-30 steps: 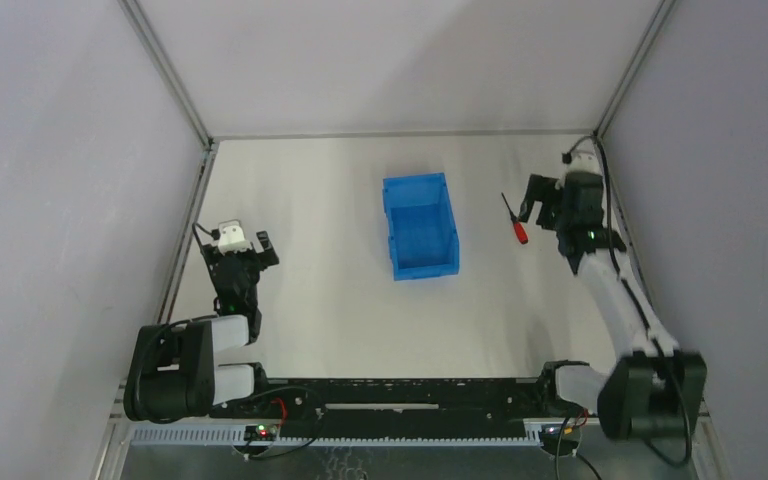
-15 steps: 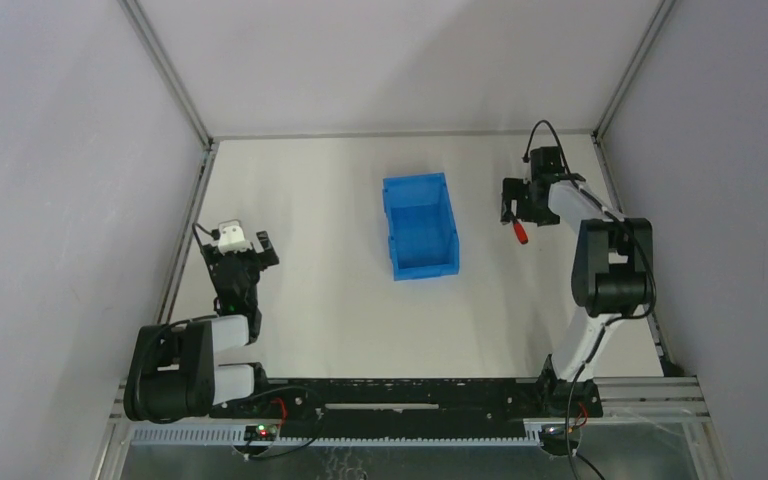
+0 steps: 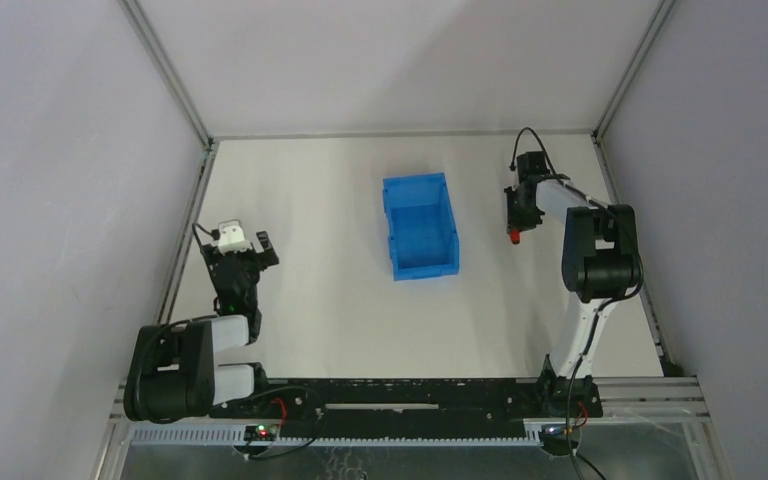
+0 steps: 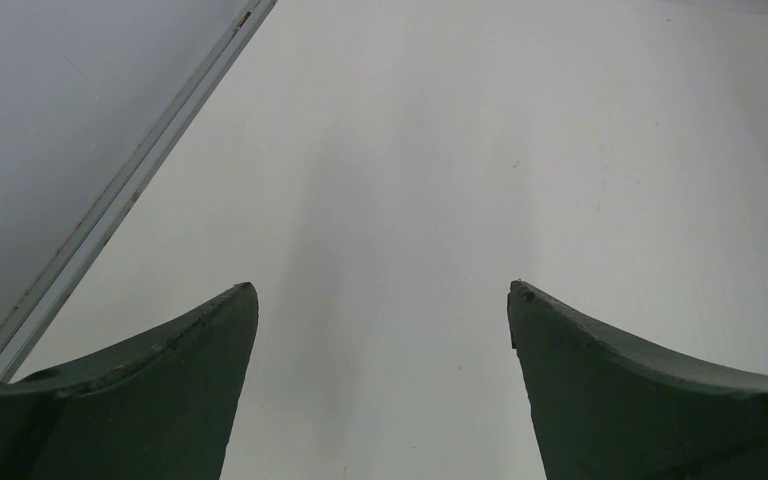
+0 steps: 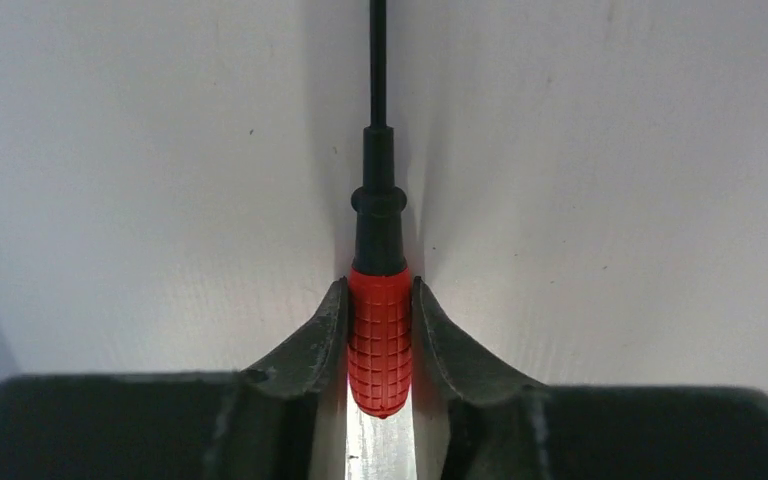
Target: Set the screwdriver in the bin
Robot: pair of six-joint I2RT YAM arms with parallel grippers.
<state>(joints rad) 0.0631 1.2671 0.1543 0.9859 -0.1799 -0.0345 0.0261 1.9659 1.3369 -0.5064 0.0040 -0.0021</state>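
The screwdriver lies on the white table, its thin black shaft pointing away in the right wrist view. My right gripper is shut on its red gridded handle, one finger on each side. From above, the right gripper sits low over the tool, right of the bin, and only the screwdriver's red end shows below it. The blue bin stands empty at the table's middle. My left gripper rests near the left rail; in its wrist view the left gripper is open over bare table.
A metal rail runs along the table's left edge close to the left gripper. Grey walls enclose the table on three sides. The right arm's elbow stands raised between the bin and the right wall.
The right arm swung in over the screwdriver, came down, and its jaws closed from wide open onto the red handle. The left arm and the bin have not moved.
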